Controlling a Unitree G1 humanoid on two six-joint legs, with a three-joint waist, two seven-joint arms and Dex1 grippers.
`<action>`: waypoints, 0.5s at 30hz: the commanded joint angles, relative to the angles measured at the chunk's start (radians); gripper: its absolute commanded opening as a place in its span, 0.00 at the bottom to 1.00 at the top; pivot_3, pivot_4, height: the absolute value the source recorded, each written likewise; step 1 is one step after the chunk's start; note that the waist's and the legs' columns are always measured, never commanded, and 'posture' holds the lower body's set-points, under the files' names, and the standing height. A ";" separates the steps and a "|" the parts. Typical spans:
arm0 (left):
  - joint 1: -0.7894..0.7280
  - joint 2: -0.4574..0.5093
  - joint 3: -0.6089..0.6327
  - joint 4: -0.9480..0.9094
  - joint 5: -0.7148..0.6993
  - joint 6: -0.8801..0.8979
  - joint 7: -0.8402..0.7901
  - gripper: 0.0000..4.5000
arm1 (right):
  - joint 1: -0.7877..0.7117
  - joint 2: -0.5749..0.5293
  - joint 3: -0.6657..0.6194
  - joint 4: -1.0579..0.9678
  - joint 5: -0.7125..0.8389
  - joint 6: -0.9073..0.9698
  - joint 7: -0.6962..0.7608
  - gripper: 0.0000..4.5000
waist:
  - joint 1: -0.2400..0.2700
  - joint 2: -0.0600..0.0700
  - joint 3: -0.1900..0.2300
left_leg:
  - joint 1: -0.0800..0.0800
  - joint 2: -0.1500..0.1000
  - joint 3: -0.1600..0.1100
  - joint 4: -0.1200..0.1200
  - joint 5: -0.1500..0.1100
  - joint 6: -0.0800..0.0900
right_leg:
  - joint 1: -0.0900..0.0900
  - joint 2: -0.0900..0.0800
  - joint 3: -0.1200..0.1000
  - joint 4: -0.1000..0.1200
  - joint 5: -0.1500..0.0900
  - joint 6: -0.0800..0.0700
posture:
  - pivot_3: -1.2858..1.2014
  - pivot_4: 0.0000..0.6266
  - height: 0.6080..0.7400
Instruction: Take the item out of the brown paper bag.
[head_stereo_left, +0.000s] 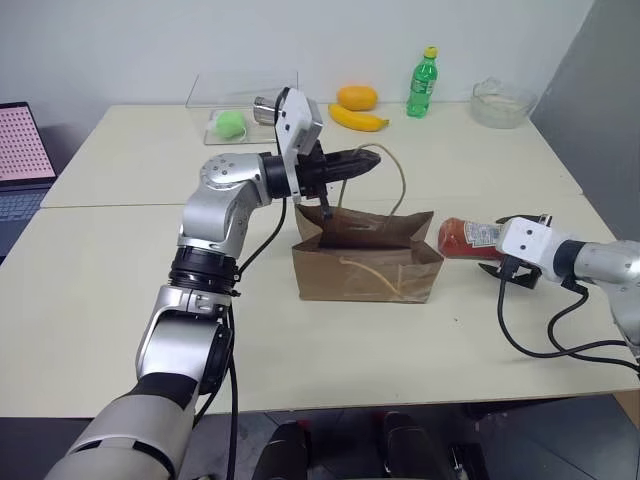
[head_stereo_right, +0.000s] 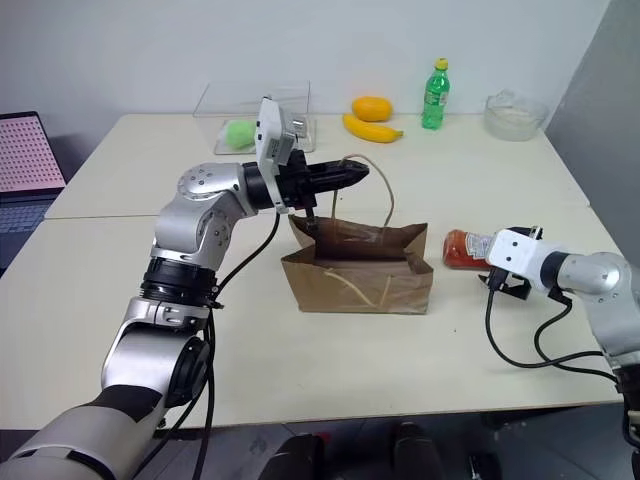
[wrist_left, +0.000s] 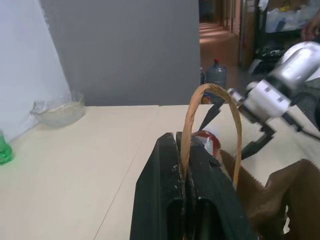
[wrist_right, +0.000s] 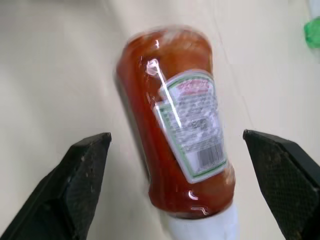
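Now the item (wrist_right: 175, 125), glossy, rigid, likely slippery, lies on the surface between the spread right pincer (wrist_right: 185, 185); left pincer (head_stereo_left: 350, 163) clamps a bag handle (head_stereo_left: 395, 175).

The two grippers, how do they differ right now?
The left gripper is shut on the paper bag's cord handle, held above the table. The right gripper is open, its fingers standing apart either side of the red bottle lying on the table. Both have black fingers.
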 joint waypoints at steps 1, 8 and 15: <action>-0.029 0.009 0.018 -0.010 0.006 -0.007 0.029 0.00 | 0.108 0.071 -0.200 -0.327 0.219 0.194 -0.010 0.99 | 0.002 0.000 0.000 | 0.000 0.000 0.000 0.000 -0.001 0.002 | 0.000 0.000 0.000 0.000 0.000 0.000 | 0.52 0.24 1.00; -0.055 0.048 0.013 0.029 0.033 0.015 0.036 0.09 | 0.244 0.359 -0.312 -0.826 0.622 0.516 -0.296 1.00 | 0.001 0.000 0.000 | 0.000 0.001 0.000 0.002 -0.002 0.003 | 0.001 0.001 0.000 0.001 0.001 0.001 | 0.52 0.24 1.00; -0.067 0.093 0.014 0.007 0.017 0.076 -0.024 0.55 | 0.221 0.375 -0.235 -0.831 0.653 0.542 -0.409 1.00 | 0.002 0.000 0.000 | 0.003 0.001 -0.001 0.002 -0.001 0.004 | 0.004 0.001 0.000 -0.001 0.003 0.002 | 0.52 0.24 1.00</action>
